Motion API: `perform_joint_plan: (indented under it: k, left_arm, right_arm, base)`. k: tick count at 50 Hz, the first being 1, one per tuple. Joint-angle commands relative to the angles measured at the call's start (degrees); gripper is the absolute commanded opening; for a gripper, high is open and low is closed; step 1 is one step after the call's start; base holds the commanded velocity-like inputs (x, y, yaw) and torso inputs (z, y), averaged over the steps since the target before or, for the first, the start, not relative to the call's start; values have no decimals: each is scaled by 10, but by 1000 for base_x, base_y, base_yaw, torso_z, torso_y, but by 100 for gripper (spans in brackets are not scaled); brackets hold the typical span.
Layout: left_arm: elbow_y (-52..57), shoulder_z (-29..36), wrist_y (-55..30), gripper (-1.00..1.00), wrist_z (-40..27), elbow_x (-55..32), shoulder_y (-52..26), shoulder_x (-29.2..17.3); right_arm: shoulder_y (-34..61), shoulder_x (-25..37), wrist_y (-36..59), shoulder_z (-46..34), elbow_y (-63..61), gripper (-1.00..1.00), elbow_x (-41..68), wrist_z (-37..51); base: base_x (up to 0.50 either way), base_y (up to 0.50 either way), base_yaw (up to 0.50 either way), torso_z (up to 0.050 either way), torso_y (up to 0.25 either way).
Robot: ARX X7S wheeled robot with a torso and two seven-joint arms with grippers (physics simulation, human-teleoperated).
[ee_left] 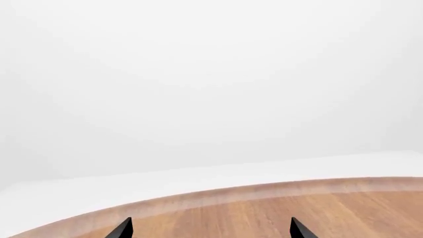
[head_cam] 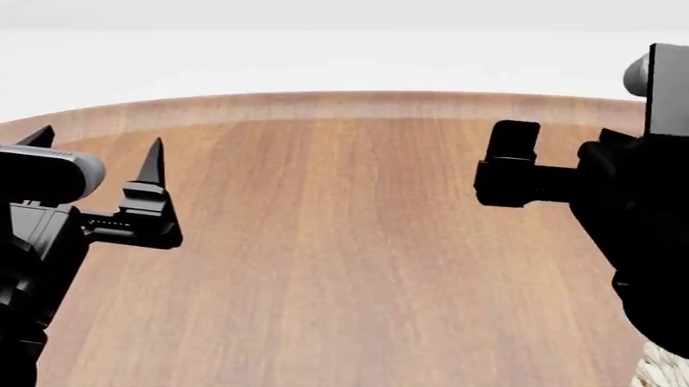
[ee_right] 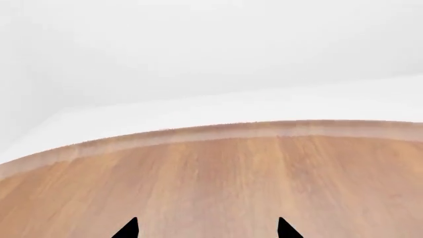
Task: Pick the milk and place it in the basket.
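The milk is out of view in every frame. Only a sliver of the basket (head_cam: pixel 666 371) shows, as cream woven wicker at the head view's lower right corner, under my right arm. My left gripper (head_cam: pixel 97 147) hovers over the table's left side, open, with nothing between its pointed fingers. Its two tips are set wide apart in the left wrist view, where the left gripper (ee_left: pixel 211 229) faces bare wood. My right gripper (head_cam: pixel 565 151) is raised over the table's right side. In its own wrist view the right gripper (ee_right: pixel 206 229) is open and empty too.
The round wooden table (head_cam: pixel 344 242) fills the head view. Its curved far edge (head_cam: pixel 344 101) meets a plain white floor and backdrop. No other objects show on the wood that is in view.
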Motion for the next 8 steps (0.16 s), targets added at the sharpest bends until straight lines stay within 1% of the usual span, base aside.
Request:
perform_joint_plan:
  k: [1, 8]
  left_arm:
    - [4, 3, -1, 100, -3, -2, -1, 1]
    - [6, 6, -3, 100, -6, -3, -3, 1]
  right_arm:
    - [30, -40, 0, -84, -24, 100, -20, -34]
    - [23, -36, 0, -81, -28, 100, -14, -33]
  base:
    - [0, 0, 0, 0, 0]
    - [0, 0, 0, 0, 0]
